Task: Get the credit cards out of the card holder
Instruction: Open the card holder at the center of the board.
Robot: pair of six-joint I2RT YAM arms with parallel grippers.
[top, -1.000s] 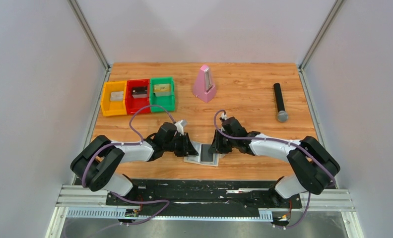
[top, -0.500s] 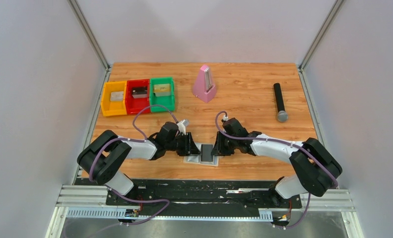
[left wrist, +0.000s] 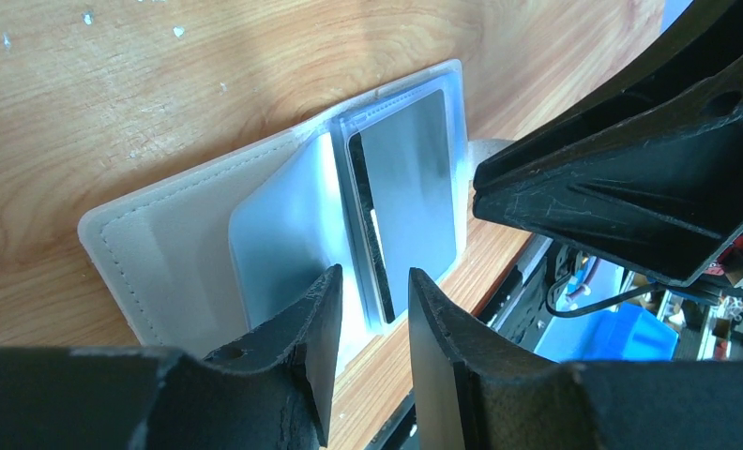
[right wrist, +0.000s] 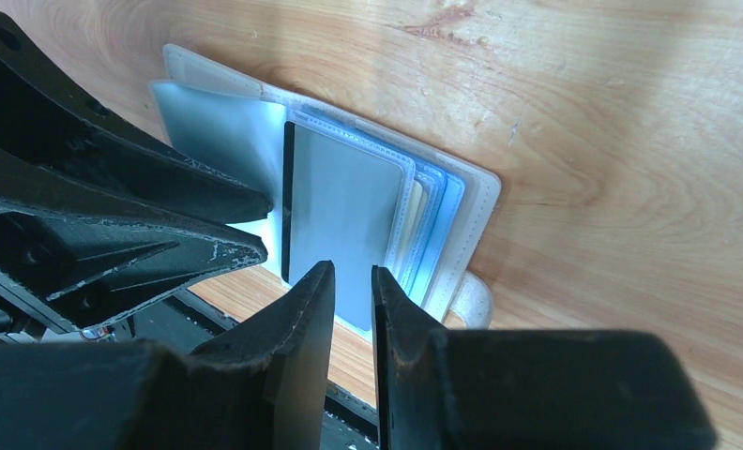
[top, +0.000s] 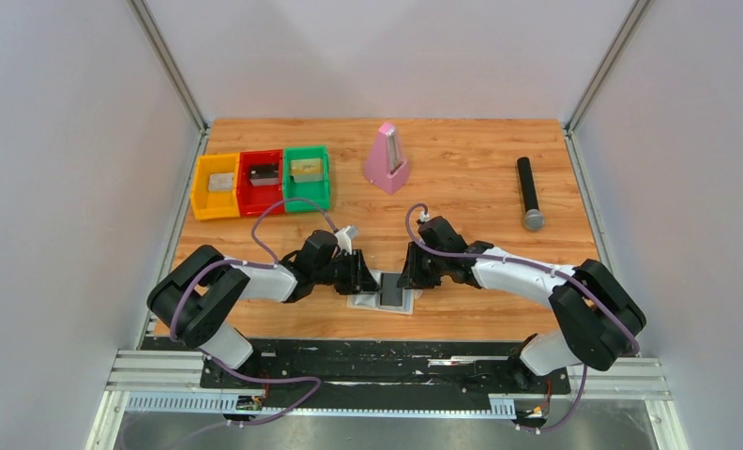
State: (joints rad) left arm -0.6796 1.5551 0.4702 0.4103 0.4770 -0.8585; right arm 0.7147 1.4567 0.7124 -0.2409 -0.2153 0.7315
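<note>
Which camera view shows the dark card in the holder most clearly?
The right wrist view: the dark card fills the middle, face and black edge plain. The left wrist view shows it too, more slanted. The top view gives only a small dark patch.

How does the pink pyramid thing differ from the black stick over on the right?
The pink metronome stands upright; the black microphone lies flat. The metronome is a squat, tapering pyramid; the microphone is a slim rod with a grey head. Both rest on the wooden table, with nothing touching them.
</note>
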